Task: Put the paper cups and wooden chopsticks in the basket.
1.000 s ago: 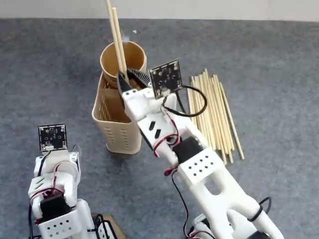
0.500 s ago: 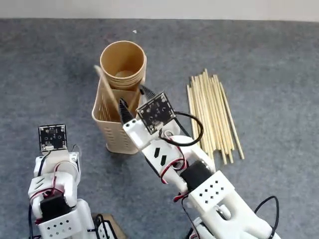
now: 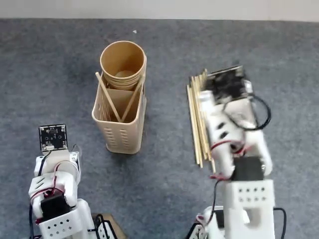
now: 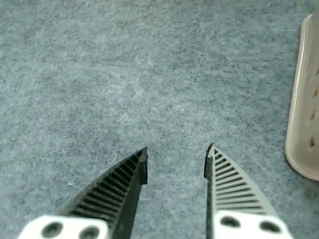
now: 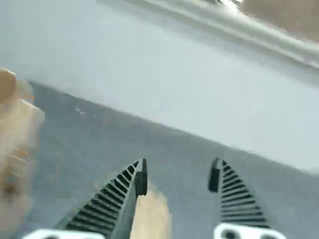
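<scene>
1. My right fingers (image 5: 217, 180) are spread and grip nothing. A blurred tan shape sits low between them, likely the loose sticks, though I cannot tell for sure.
2. My right arm (image 3: 230, 130) hangs over the pile of chopsticks (image 3: 195, 124) lying side by side on the table (image 3: 55, 55), well apart from the basket (image 3: 119, 132). I judge it is placed there to take up the next sticks.
3. The basket stands upright. The stacked paper cups (image 3: 123, 60) fill its far end, with the top rim above the wall.
4. Two chopsticks (image 3: 107, 97) lean crossed in the basket's near part, their tops over the rim. They are longer than the basket is deep, so they can only stand aslant.
5. My left fingers (image 4: 213, 168) are also released and empty, pointing down at bare table with the basket's wall just off to one side. By my reading this arm is parked low, clear of the other's path.
6. The cups are in. Most of the sticks are not yet.
</scene>
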